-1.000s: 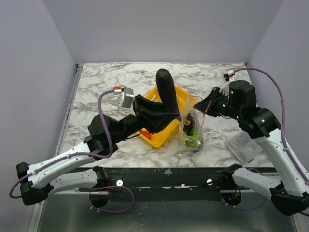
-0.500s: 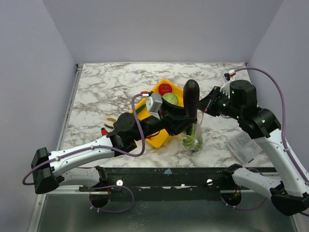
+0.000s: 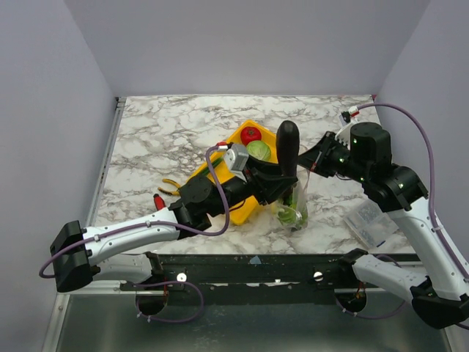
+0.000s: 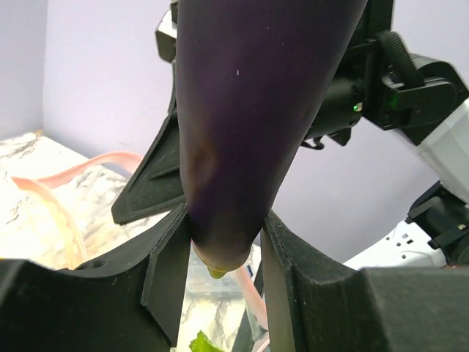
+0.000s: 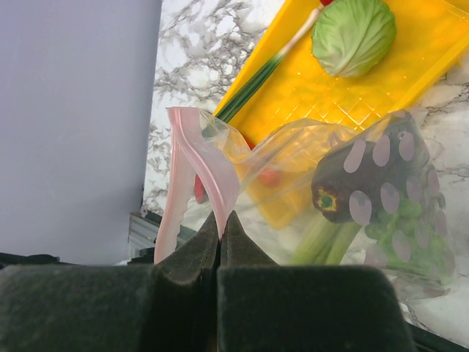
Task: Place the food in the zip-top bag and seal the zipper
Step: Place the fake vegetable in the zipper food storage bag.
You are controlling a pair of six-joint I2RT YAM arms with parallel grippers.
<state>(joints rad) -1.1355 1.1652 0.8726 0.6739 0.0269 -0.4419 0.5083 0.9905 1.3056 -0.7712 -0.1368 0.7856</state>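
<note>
My left gripper (image 3: 282, 180) (image 4: 223, 257) is shut on a dark purple eggplant (image 3: 287, 147) (image 4: 249, 110) and holds it upright right above the mouth of the clear zip-top bag (image 3: 293, 198). My right gripper (image 3: 314, 163) (image 5: 220, 224) is shut on the bag's pinkish zipper strip (image 5: 209, 165) and holds the mouth up. Inside the bag (image 5: 366, 198) lie another eggplant (image 5: 366, 180), pale-green leek stalks (image 5: 322, 238) and green grapes (image 5: 407, 227). A green cabbage (image 3: 259, 150) (image 5: 353, 33), a red tomato (image 3: 250, 134) and green onions (image 5: 256, 81) lie on the yellow tray (image 3: 242, 213) (image 5: 410, 81).
Yellow-handled pliers (image 3: 170, 185) and a red-handled tool (image 3: 158, 199) lie on the marble table left of the tray. A smaller clear packet (image 3: 370, 221) lies at the right, under my right arm.
My left gripper has carried the eggplant from over the tray to the right and down, to just above the bag's mouth. My right gripper has kept its hold on the zipper strip.
</note>
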